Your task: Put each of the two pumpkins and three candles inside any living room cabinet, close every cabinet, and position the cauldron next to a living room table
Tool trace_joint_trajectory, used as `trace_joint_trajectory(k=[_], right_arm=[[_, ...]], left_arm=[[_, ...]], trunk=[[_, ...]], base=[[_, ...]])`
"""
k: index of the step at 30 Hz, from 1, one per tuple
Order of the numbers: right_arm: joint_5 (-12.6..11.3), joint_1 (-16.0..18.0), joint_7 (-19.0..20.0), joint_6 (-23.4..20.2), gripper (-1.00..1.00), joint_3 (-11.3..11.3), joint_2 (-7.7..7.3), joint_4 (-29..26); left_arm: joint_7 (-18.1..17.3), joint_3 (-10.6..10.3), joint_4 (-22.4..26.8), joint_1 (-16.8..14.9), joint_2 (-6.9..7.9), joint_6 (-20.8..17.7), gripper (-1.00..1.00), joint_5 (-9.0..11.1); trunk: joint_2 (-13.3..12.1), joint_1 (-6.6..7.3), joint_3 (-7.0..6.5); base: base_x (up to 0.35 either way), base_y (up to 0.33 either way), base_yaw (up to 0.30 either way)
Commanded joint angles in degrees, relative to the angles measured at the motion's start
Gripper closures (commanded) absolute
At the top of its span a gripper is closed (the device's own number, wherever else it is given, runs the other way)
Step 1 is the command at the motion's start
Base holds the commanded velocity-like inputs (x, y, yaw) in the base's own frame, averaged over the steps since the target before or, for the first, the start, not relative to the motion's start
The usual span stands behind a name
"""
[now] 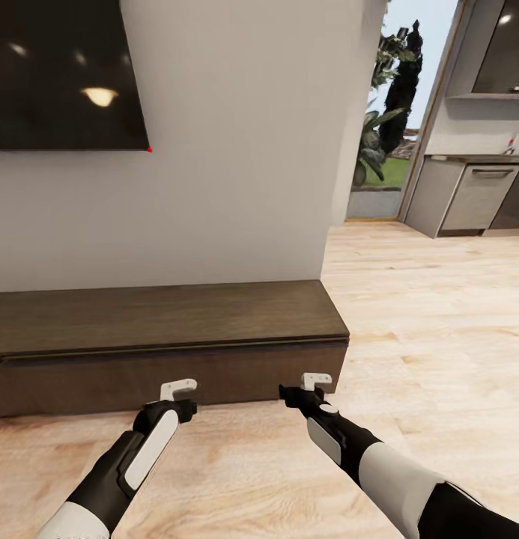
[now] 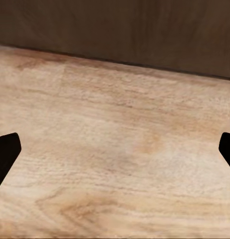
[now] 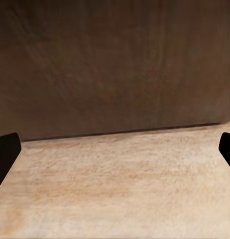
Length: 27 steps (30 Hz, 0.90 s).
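head view: a dark tv screen (image 1: 64,71) is mounted on the pale wall (image 1: 237,172) above the cabinet (image 1: 162,340). past the wall's right edge an opening with plants (image 1: 390,105) is seen, and further right grey kitchen cupboards (image 1: 469,195) under a counter. nothing is seen between the grippers and the cabinet front.

cabinet – long, low, dark-brown wood, plain handleless front, flat bare top. it is set against the wall and its right end reaches the wall corner. the front looks closed along the visible length, with a thin shadow line under the top.

left gripper (image 1: 178,389) and right gripper (image 1: 317,380) are both held low, just in front of the cabinet's front panel, the left near the middle of the visible front and the right near its right end. contact with the panel cannot be told from this view.

left wrist view: dark fingertips (image 2: 5,154) are seen at both edges, spread wide, nothing between them – floor (image 2: 115,164) below and the cabinet base across the far side. right wrist view: fingertips (image 3: 5,157) likewise spread wide and empty, with the dark cabinet front (image 3: 115,64) close ahead and its bottom edge meeting the floor.

floor is light wood plank with visible grain, running on through to the kitchen area.
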<state>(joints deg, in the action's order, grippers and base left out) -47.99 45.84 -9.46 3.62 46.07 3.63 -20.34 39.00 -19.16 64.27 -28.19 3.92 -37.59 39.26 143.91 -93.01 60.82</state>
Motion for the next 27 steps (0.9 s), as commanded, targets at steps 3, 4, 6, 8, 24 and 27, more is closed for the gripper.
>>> trace_joint_trajectory(k=[3, 4, 6, 8, 24, 27], right_arm=[[-0.8, 0.1, -0.3, -7.0, -1.0, 0.2, -0.29, -0.2], [-0.8, 0.1, -0.2, -9.1, -1.0, 0.1, -0.34, -0.3], [-0.9, 0.1, -0.3, -10.1, -1.0, 0.0, -0.29, -0.3], [-1.2, 0.1, -0.3, -10.7, -1.0, -0.1, -0.28, -0.2], [-7.0, 0.0, -0.2, -11.0, -1.0, 0.0, -0.47, 0.4], [-7.1, 0.0, -0.1, -11.1, -1.0, 0.0, -0.47, 0.4]], left_arm=[[0.4, 2.2, 0.1, -0.1, -0.02, -4.8, -1.0, 1.3], [0.4, 2.4, 0.1, -0.1, -0.04, -5.1, -1.0, 1.5], [0.3, 2.5, 0.1, -0.1, -0.05, -5.2, -1.0, 1.7], [0.4, 2.5, 0.1, -0.1, -0.05, -5.3, -1.0, 2.2], [0.1, 3.5, -2.2, 0.6, 0.07, -4.5, -1.0, 3.1], [0.0, 3.4, -2.8, 2.6, -0.43, -4.3, -1.0, 4.3]], trunk=[[0.0, 0.09, -0.62], [0.0, 0.11, -0.84], [-0.1, 0.16, -1.28], [-0.1, 0.21, -1.72], [-0.3, 0.63, -5.27], [-0.3, 0.7, -5.87]], base=[[0.0, 0.0, 0.0], [0.0, 0.0, 0.0], [0.0, 0.0, 0.0], [0.0, 0.0, 0.0], [-0.107, 0.0, 0.0], [-0.331, 0.0, 0.0]])
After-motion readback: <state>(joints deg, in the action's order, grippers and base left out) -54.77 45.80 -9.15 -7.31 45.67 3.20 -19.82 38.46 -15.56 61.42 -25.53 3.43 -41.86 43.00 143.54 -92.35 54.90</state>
